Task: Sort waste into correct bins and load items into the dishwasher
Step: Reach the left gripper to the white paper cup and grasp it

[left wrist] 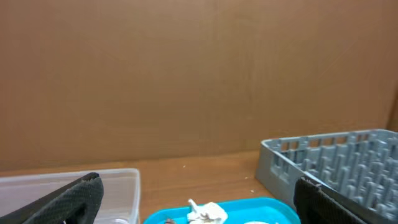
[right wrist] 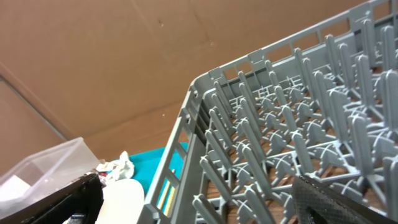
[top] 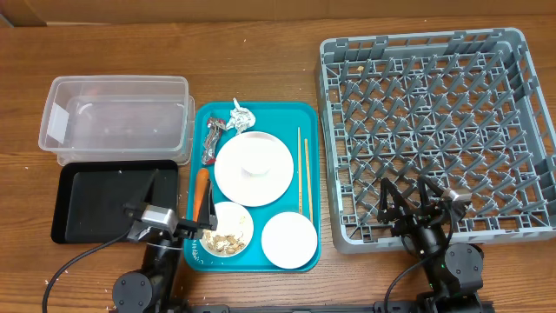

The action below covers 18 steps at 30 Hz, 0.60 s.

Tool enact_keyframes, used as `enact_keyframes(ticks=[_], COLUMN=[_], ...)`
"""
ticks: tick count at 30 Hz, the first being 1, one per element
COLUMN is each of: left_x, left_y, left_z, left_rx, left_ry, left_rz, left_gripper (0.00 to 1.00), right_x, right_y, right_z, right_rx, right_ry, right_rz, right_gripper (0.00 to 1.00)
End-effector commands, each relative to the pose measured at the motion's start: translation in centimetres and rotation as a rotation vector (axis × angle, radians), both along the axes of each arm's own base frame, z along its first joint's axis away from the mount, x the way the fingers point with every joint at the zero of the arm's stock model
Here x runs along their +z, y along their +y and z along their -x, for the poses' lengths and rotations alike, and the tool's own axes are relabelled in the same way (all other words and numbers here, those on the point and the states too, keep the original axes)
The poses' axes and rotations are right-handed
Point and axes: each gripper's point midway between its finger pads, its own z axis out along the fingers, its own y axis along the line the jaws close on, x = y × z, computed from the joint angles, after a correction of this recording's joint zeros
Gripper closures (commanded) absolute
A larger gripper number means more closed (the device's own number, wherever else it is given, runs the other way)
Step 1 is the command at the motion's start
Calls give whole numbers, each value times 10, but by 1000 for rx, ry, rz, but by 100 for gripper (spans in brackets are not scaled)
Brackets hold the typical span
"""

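**Grippers wide and empty, nothing sorted yet**

Nearest the overhead lens, the two arms rise from the table's near edge. The left gripper (top: pixel 207 202) hangs over the left side of the teal tray (top: pixel 198 122), just beside the bowl of beige crumbs (top: pixel 228 231). The right gripper (top: pixel 407 196) hovers above the near edge of the grey dish rack (top: pixel 434 104). Both have their jaws spread and hold nothing.

All the waste and dishes sit on the teal tray. The foil ball (top: pixel 241 116) and the snack wrapper (top: pixel 213 139) are at its far-left corner, near the plate (top: pixel 254 168). The chopsticks (top: pixel 304 174) lie along the plate's right side, and an empty bowl (top: pixel 289 240) sits at the near right. The clear tub (top: pixel 117 117) and the black tray (top: pixel 95 204) to the left hold no waste, and the rack is bare.

I'd judge the waste comes first. For the wrapper, the left arm should come down from above with its jaws across the narrow width. It should stay clear of the plate rim and lift straight up before swinging over to a bin.

Only the overhead view shows the wrapper, the bowls and the chopsticks. The left wrist view, looking low across the table, catches just the foil ball, the tub's rim and a corner of the rack. The right wrist view gives the rack's pegs close up, with the foil beyond them. It also shows a white rounded edge that I cannot identify.
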Motion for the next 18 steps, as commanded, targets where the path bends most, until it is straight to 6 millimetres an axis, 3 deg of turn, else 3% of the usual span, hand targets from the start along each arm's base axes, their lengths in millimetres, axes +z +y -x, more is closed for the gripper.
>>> enact_keyframes(ticks=[1, 6, 11, 15, 18], left_x=[8, 46, 81, 90, 87], left_y=[-14, -15, -15, -22, -36], left_z=[6, 17, 16, 2, -13], left_rx=[-84, -97, -91, -129, -213], left_ry=[-13, -64, 75, 290, 503], left_rz=[-2, -5, -47, -53, -50], left_gripper=[0, 0, 0, 0, 0], right_x=[3, 51, 113, 140, 145], right_y=[5, 31, 22, 3, -2], right_z=[1, 18, 37, 39, 33], right_rx=[24, 195, 167, 65, 35], right_ry=[2, -64, -101, -10, 131], right_rz=[-86, -117, 4, 69, 97], right_gripper=[0, 0, 0, 0, 0])
